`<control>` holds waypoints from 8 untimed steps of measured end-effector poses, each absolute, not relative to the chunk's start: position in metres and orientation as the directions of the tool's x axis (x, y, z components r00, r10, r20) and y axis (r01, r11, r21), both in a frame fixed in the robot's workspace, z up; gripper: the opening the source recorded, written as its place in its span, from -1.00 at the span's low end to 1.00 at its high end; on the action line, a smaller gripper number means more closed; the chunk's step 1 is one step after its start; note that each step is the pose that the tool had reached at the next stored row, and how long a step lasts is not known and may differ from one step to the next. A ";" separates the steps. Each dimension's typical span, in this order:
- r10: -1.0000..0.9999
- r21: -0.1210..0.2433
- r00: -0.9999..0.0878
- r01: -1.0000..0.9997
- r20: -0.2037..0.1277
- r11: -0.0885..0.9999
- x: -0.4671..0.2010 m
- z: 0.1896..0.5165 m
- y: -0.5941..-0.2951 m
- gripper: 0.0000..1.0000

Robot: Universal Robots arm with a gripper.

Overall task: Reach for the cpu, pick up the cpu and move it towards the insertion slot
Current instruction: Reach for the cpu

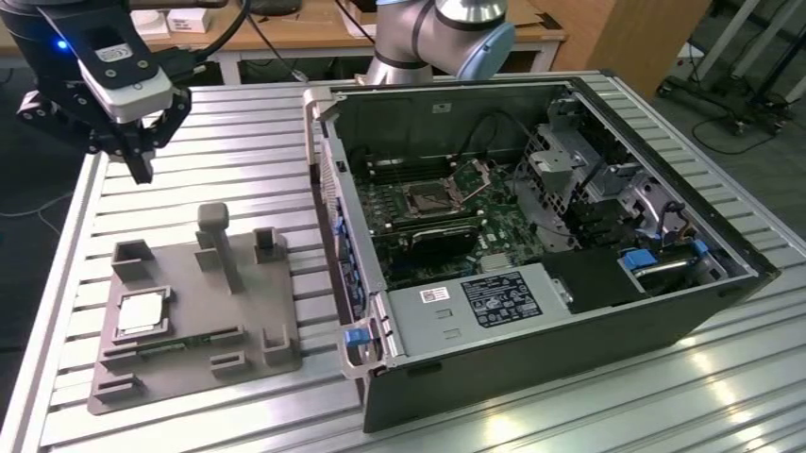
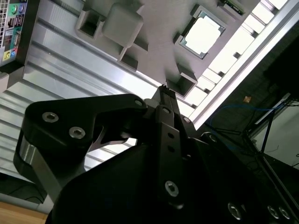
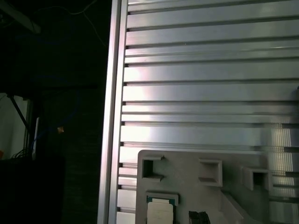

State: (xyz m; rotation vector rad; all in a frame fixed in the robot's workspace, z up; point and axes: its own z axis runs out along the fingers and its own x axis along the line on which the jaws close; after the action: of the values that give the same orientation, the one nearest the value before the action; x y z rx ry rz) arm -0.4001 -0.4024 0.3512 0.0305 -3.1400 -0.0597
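gripper (image 1: pixel 139 172) hangs above the slatted table (image 1: pixel 240 132), fingers pinched together, holding nothing, well apart from the cpu (image 1: pixel 142 312). cpu lies flat in its pocket on the grey tray (image 1: pixel 259 326). insertion slot (image 1: pixel 429 198) sits inside the open computer case (image 1: pixel 629 316).

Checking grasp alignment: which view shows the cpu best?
Second wrist view: the cpu is whole and unobstructed in the grey tray. Exterior view shows it whole but distant; first wrist view crops it at the frame edge.
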 end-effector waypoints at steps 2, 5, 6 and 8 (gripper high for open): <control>-0.019 0.038 -1.000 -0.019 0.000 0.999 -0.402 0.351 -0.402 -0.79; -0.020 0.038 -1.000 -0.019 0.000 0.999 -0.402 0.351 -0.402 -0.79; -0.019 0.038 -1.000 -0.019 0.000 0.999 -0.402 0.351 -0.402 -0.79; -0.019 0.038 -1.000 -0.019 0.000 0.999 -0.402 0.351 -0.402 -0.79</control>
State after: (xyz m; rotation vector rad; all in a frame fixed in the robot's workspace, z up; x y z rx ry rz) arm -0.4021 -0.4024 0.3507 0.0305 -3.1401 -0.0599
